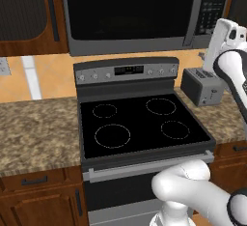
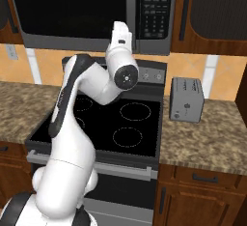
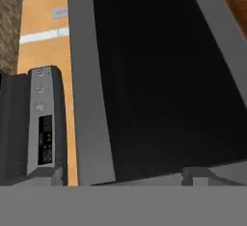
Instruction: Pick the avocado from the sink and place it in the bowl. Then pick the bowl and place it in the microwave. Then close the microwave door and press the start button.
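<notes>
The microwave (image 1: 130,12) hangs above the stove, and its door (image 2: 72,12) stands shut with dark glass. The button panel (image 2: 155,12) is on its right side. My hand is raised in front of the door's lower right corner, just left of the panel. In the hand view my gripper (image 3: 124,175) is open, its two fingertips (image 3: 50,176) wide apart with nothing between them, facing the dark door glass (image 3: 164,75). The avocado, the bowl and the sink are out of view.
A black stove (image 1: 140,123) with a silver control strip (image 1: 128,70) sits under the microwave. A grey toaster (image 2: 187,99) stands on the granite counter (image 2: 207,140) to its right. More counter (image 1: 34,133) lies to the left, with wooden cabinets on both sides.
</notes>
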Tool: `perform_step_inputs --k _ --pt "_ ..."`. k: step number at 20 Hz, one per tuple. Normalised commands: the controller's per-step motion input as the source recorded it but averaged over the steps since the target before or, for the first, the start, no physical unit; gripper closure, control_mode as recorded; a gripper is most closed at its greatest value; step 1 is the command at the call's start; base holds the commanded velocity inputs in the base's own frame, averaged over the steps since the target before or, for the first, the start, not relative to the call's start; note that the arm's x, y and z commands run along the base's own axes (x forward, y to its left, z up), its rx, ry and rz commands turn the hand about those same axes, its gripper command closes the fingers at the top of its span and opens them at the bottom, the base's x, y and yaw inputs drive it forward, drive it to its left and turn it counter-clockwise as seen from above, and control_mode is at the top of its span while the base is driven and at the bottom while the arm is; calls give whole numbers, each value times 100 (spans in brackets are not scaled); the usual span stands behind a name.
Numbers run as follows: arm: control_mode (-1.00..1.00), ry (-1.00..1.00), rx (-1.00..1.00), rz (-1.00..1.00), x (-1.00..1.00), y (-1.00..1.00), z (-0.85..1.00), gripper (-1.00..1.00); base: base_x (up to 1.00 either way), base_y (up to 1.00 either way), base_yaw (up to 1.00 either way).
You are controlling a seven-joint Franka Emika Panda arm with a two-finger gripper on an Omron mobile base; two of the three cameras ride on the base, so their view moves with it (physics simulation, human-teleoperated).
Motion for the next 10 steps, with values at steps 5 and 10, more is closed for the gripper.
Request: perform_step_inputs --k 5,10 --pt "-100 -7 3 5 7 -85 28 100 0 0 0" --pt "-100 -1 0 0 56 -25 3 100 0 0 0"
